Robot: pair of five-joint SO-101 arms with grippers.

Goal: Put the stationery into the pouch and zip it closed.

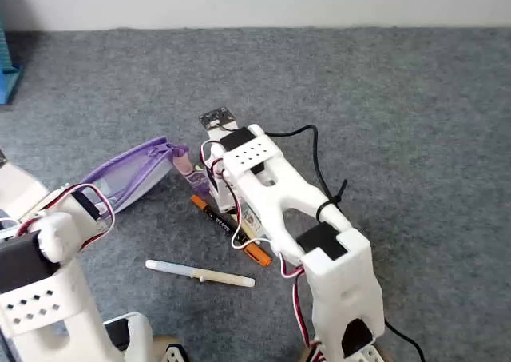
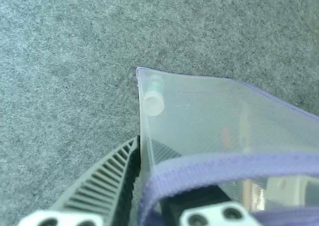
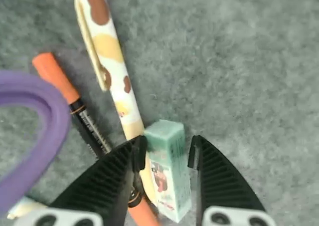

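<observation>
Pouch (image 1: 132, 174), long axis toward right gripper (image 3: 167, 146)

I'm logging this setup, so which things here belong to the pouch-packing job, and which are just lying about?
Part of the job:
- purple pouch
- green eraser
- spotted pen
- orange-capped marker
- white pen
- pale capped item, already inside the pouch

Just lying about:
- blue object at the far edge of the grey surface
</observation>
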